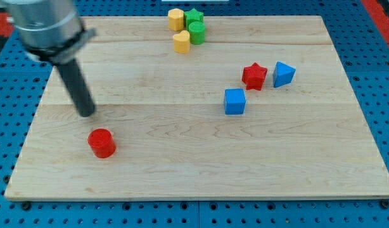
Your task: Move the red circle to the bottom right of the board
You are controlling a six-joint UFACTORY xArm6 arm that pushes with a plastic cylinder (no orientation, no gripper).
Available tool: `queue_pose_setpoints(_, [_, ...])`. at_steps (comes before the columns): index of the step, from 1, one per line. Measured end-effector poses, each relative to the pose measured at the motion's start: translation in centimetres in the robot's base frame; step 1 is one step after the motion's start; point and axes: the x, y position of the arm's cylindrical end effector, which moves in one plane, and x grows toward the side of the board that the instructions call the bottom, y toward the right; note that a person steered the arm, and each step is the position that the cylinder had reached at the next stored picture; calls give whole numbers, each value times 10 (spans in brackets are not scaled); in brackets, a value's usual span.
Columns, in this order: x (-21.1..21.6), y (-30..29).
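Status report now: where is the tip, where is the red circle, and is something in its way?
My tip above-left of red round block, apart. Block at wooden board lower left. Path rightward along bottom shows nothing in the way.

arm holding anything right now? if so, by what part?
Nothing is held. My tip is a bare rod end with no gripper, standing apart from the red circle, toward the view's top and slightly left of it, touching no block.

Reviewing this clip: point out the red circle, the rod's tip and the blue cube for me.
red circle (101, 142): camera view, on its front side, lower left of the board.
my tip (87, 113): camera view, the rod's very end, just above-left of the red circle.
blue cube (235, 101): camera view, on its front face.
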Motion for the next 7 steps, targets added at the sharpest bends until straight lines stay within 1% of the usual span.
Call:
queue_pose_setpoints(1, [29, -62])
queue_pose_setpoints(2, [59, -81])
queue_pose_setpoints(3, [71, -27])
queue_pose_setpoints(4, [71, 25])
queue_pose_setpoints(6, [71, 94])
queue_pose_setpoints(7, [71, 161])
